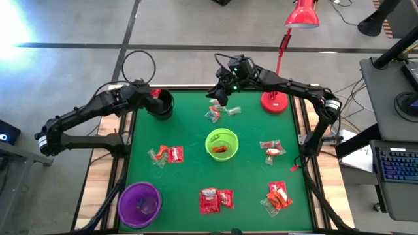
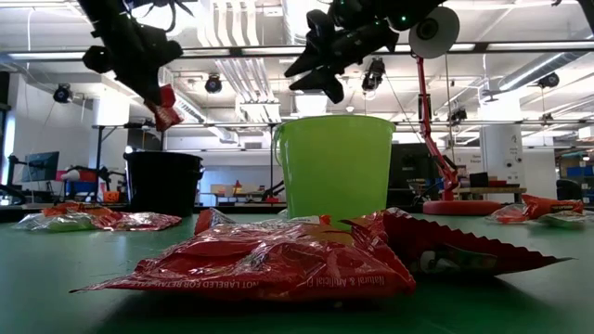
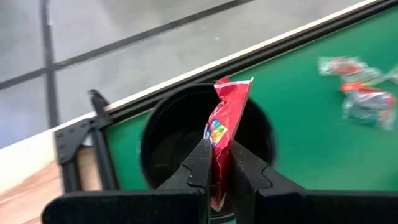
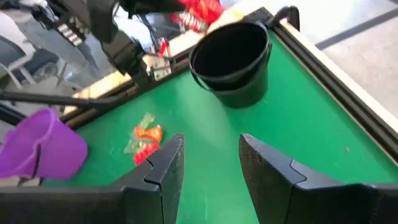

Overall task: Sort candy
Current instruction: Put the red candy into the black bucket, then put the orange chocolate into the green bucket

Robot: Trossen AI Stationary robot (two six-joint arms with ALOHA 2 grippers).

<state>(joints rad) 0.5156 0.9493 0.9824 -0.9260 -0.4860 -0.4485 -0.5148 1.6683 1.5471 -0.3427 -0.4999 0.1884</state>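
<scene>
Red candy packet (image 3: 222,118) is hanging over the black bowl (image 1: 161,104) at upper left, my left fingers (image 3: 219,163) squeezing it; my right fingers (image 4: 210,163) are spread apart, holding nothing.

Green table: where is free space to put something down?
Bare felt lies between the black bowl and purple bowl, along the table's left side. Candy crowds the area around the lime-green bowl and the right side.
</scene>
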